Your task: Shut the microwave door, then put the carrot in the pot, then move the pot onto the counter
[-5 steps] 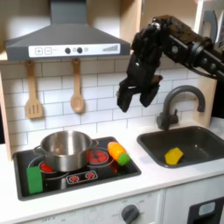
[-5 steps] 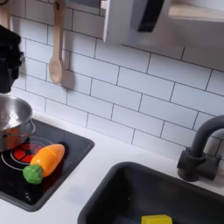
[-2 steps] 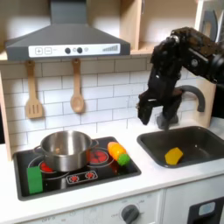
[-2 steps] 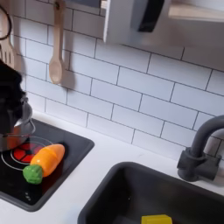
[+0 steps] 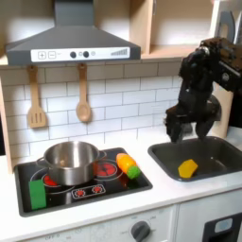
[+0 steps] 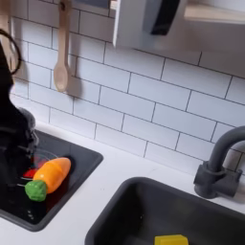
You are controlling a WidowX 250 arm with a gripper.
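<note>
My black claw (image 5: 189,128) hangs over the dark sink (image 5: 217,163), its 2 fingers spread and holding nothing. The shiny round pot (image 5: 69,162) sits on the black hob (image 5: 104,189), walls low and straight. The stubby orange carrot (image 6: 52,174) — green end toward the hob's front edge — lies just beside it. A yellow wedge (image 5: 188,168) rests in the sink. White counter (image 5: 156,194) runs bare between hob and sink.

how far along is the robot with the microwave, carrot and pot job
Early on. The microwave door cannot be judged from these views. The carrot lies on the black hob beside the pot, not in it, and the pot sits on a burner, not the counter. The gripper hangs above the sink, holding nothing, jaws apart. Carrot and pot moves remain.
</note>
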